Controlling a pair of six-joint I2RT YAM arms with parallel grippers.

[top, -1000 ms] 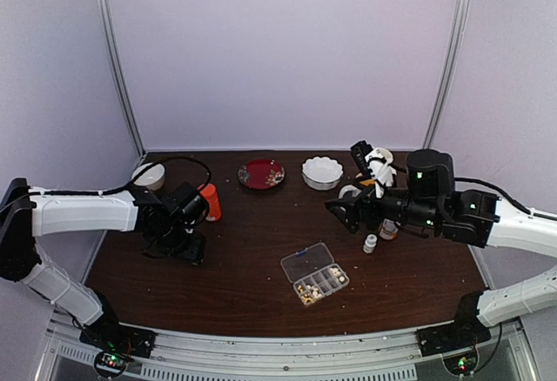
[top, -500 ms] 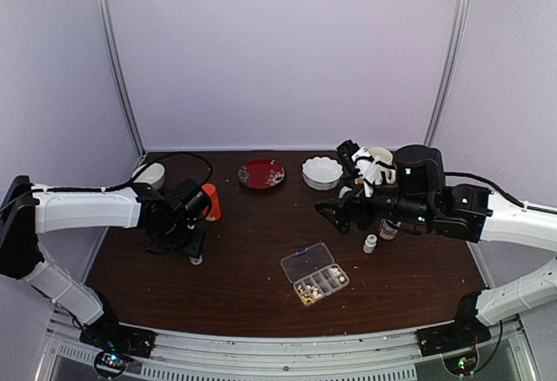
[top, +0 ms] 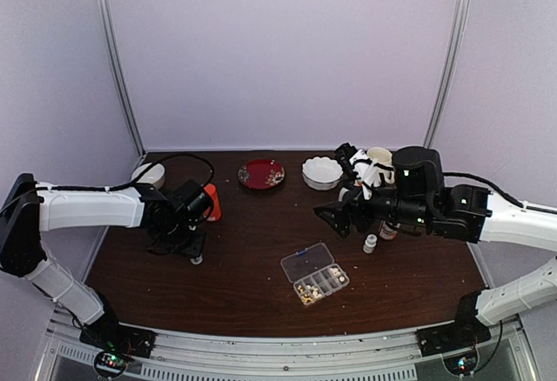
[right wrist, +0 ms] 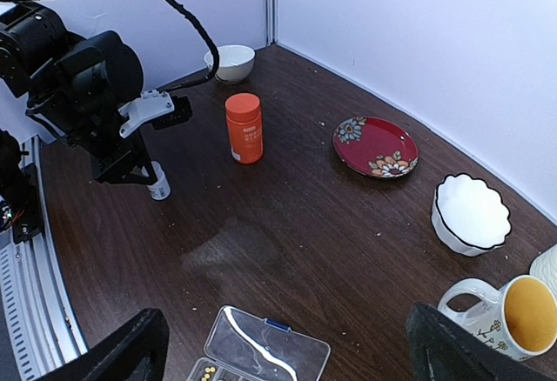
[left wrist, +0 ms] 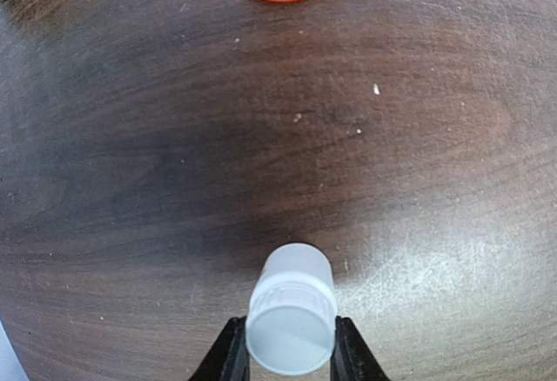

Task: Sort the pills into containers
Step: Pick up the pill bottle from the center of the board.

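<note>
The clear organiser box lies at front centre with its lid swung open; tiny yellow and white pills sit in its compartments. At the left, my left gripper points down with both fingers pressed against a small white bottle standing on the table. The right wrist view shows that bottle under the left gripper. My right gripper hovers wide open above the table behind the box, nothing between its fingers.
An orange bottle stands just behind the left gripper. Along the back are a small white bowl, a red plate, a scalloped white bowl and a mug. Another small white bottle and an amber bottle stand under the right arm.
My left gripper has closed in on the small white bottle, its fingers now against the bottle's sides. The right arm has drifted slightly left, staying open.
</note>
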